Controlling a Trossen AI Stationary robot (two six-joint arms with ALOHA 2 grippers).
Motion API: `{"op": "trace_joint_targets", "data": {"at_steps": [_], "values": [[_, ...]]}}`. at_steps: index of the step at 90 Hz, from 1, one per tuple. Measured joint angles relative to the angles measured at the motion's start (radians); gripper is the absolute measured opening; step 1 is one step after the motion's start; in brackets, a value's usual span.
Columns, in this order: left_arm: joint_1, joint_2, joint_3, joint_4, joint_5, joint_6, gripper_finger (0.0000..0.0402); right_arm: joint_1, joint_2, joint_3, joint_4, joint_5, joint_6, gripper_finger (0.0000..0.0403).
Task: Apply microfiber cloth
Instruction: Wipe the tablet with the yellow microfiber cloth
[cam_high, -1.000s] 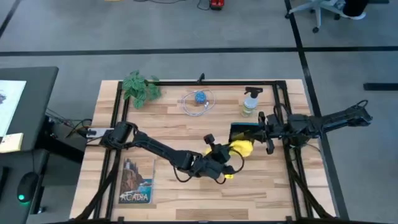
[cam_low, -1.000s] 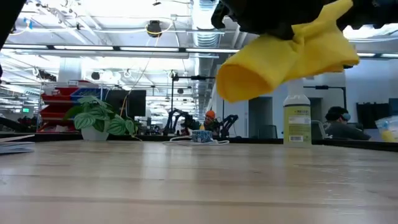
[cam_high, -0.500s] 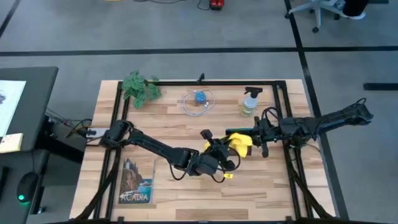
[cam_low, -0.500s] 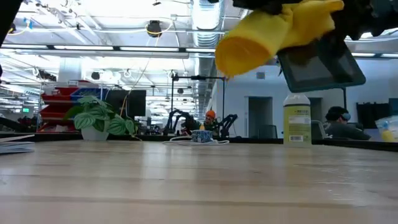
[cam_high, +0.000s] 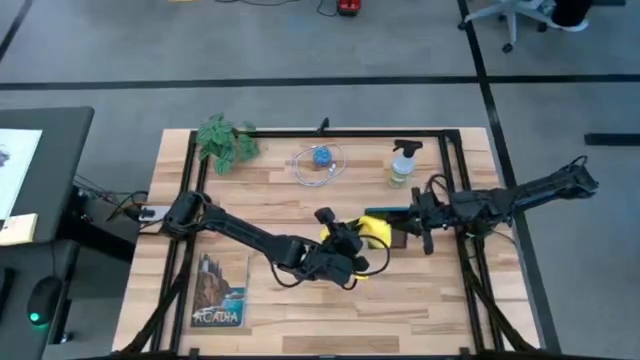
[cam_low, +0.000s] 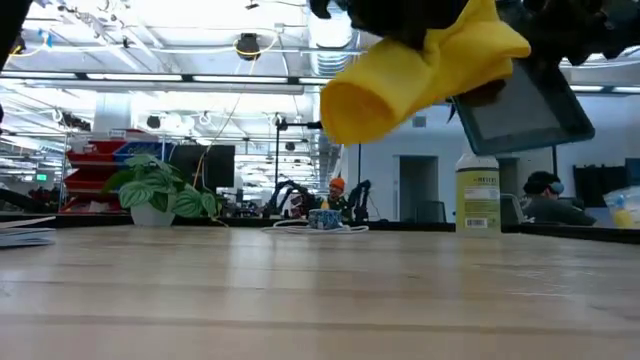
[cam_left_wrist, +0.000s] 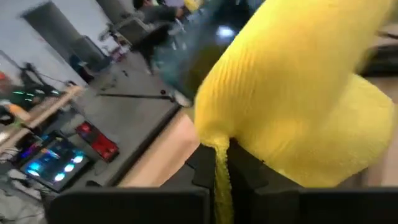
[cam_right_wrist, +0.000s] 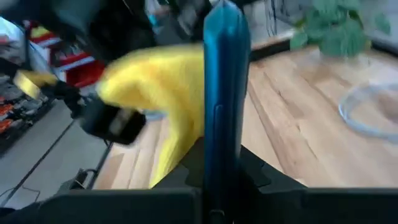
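The bright yellow microfiber cloth (cam_high: 372, 231) (soft, light, best pinched at a bunched fold) is held aloft mid-table, clamped by the left gripper (cam_high: 352, 244) against the dark tablet (cam_low: 520, 105), itself gripped edge-on by the right gripper (cam_high: 410, 217).

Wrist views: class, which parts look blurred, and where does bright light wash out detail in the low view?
Left wrist view: the room behind the microfiber cloth is smeared. Right wrist view: cloth and plant are soft. Low view: ceiling lights glare white.
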Motion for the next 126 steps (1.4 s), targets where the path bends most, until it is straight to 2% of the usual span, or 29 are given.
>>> {"op": "trace_joint_targets", "data": {"at_steps": [11, 28, 37, 56, 73, 81, 92, 100, 111, 126], "values": [[0.004, 0.003, 0.0, 0.001, 0.081, -0.017, 0.0, 0.001, -0.038, 0.014, 0.055, -0.018, -0.029, 0.0017], [0.003, 0.003, -0.001, 0.008, 0.087, -0.046, 0.0, 0.028, -0.072, 0.022, 0.053, -0.007, -0.055, 0.0017], [-0.006, 0.004, -0.001, 0.041, 0.022, -0.024, 0.0, 0.04, -0.066, 0.023, 0.019, 0.002, -0.054, 0.0017], [-0.041, 0.003, -0.001, 0.178, -0.068, 0.153, 0.0, 0.057, -0.013, 0.023, -0.035, 0.021, -0.035, 0.0017], [-0.067, -0.003, -0.001, 0.13, -0.231, 0.198, 0.0, 0.056, 0.026, 0.023, -0.087, 0.027, -0.008, 0.0017], [-0.072, -0.031, 0.0, 0.027, -0.225, 0.104, 0.0, 0.056, 0.035, 0.022, -0.093, 0.03, 0.008, 0.0017], [-0.066, -0.103, 0.0, -0.231, -0.109, -0.146, 0.0, 0.056, 0.045, 0.022, -0.098, 0.03, 0.021, 0.0017], [-0.06, -0.15, -0.022, -0.375, -0.105, -0.282, 0.0, 0.056, 0.046, 0.022, -0.102, 0.029, 0.022, 0.0017], [-0.067, -0.205, -0.084, -0.428, -0.104, -0.382, 0.0, 0.056, 0.05, 0.022, -0.1, 0.028, 0.039, 0.0017], [-0.085, -0.296, -0.246, -0.419, -0.098, -0.529, 0.0, 0.056, 0.066, 0.022, -0.1, 0.021, 0.049, 0.0017]]}}
